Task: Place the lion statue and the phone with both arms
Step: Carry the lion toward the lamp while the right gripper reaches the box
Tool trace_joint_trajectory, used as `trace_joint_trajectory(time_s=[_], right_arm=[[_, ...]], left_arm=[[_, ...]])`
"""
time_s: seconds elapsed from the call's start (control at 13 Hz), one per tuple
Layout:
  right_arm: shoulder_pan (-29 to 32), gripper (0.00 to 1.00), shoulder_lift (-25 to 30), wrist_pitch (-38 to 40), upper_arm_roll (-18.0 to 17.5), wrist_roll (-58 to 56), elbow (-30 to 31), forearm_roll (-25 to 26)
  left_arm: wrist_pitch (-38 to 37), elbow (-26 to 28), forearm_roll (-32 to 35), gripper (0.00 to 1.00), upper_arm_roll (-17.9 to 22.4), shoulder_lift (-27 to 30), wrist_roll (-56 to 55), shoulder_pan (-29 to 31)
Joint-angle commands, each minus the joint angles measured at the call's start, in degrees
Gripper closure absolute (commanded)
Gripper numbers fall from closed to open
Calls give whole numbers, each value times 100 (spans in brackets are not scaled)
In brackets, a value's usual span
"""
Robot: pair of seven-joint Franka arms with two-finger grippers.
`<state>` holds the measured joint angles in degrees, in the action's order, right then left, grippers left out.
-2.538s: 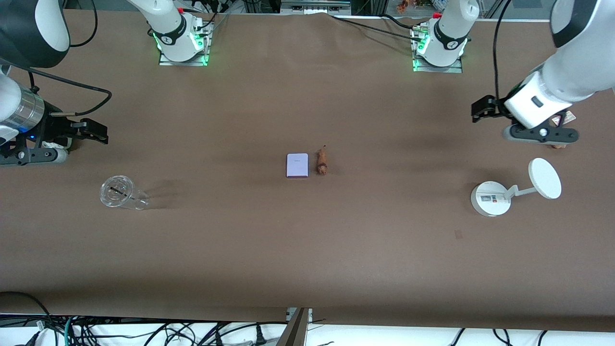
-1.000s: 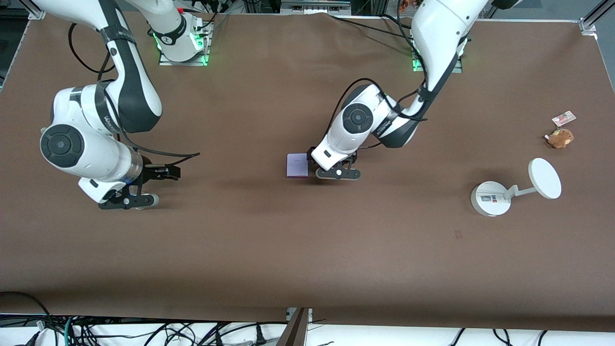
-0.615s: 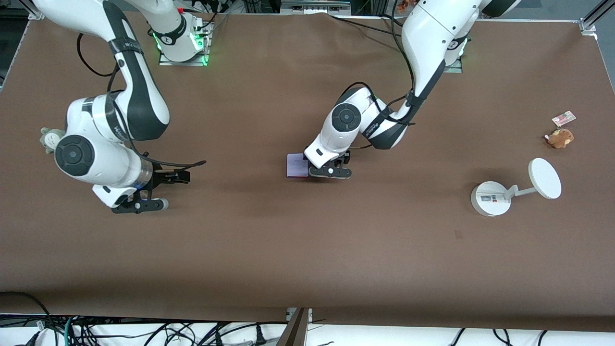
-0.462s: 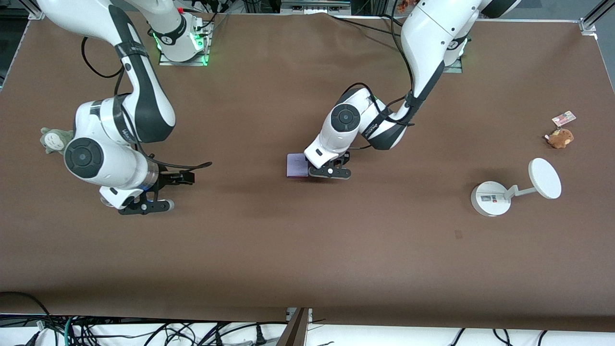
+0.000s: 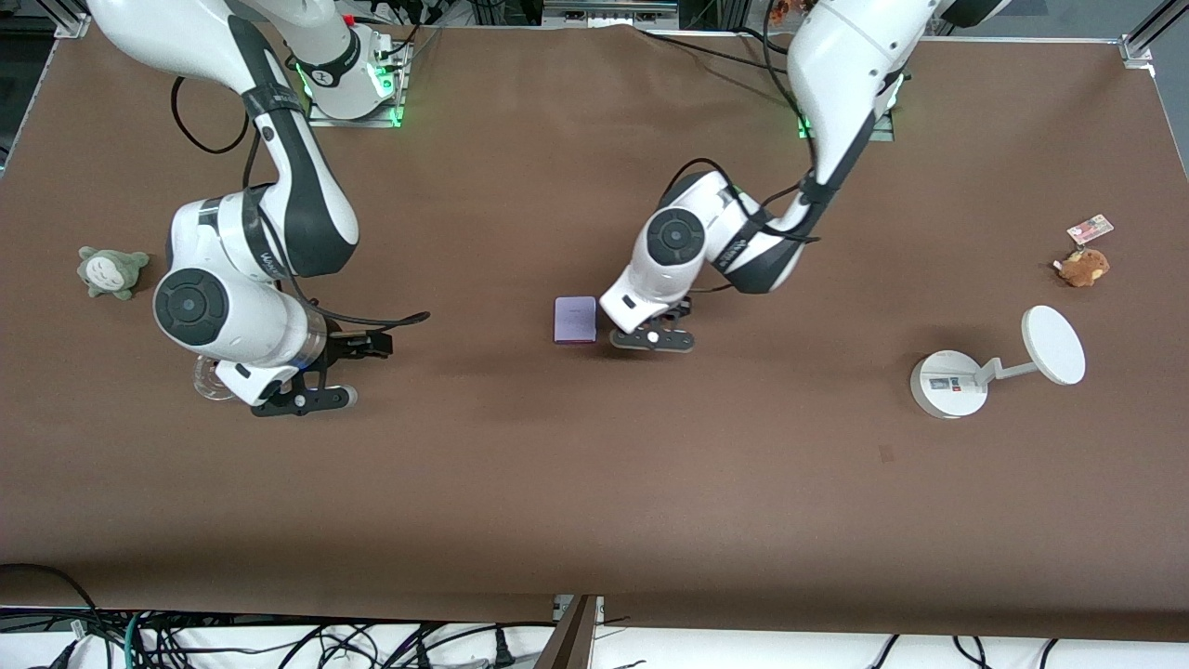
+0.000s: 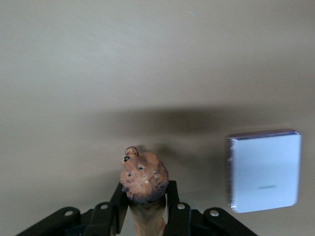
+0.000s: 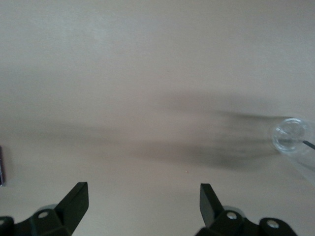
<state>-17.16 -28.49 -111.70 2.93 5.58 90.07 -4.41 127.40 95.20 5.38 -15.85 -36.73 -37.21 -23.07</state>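
Left claw (image 5: 652,339) is clamped on the lion statue (image 6: 143,179) (head poking out between the fingers), just beside the phone (image 5: 575,320), which lies flat mid-bench (image 5: 594,483) with plenty of open brown surface toward the front camera. Right claw (image 5: 302,400) is spread wide over bare bench next to a clear glass (image 7: 291,136). Since half a second ago the left claw has moved away from the phone's edge, and the right arm has crept toward the middle.

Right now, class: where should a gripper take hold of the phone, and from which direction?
The phone lies flat on the table, so come straight down from above and close the fingers across its two long edges; its thin profile leaves no side access.
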Motion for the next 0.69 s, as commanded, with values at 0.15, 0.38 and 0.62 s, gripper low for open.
trace_joint_trajectory(time_s=[0.15,0.38,0.62], right_arm=[[-620,0,-262,-413,14,933,-60,-78],[-1227,0,-534,-949,14,1839,-69,-78],[-1798,0,-877,-1424,14,2411,-69,-87]], left_arm=[[-1277,103,138,77,-6,736,1275,1144],[-1454,165,435,78,-24,816,1988,2057],[-1384,200,481,78,-33,703,2734,2928]])
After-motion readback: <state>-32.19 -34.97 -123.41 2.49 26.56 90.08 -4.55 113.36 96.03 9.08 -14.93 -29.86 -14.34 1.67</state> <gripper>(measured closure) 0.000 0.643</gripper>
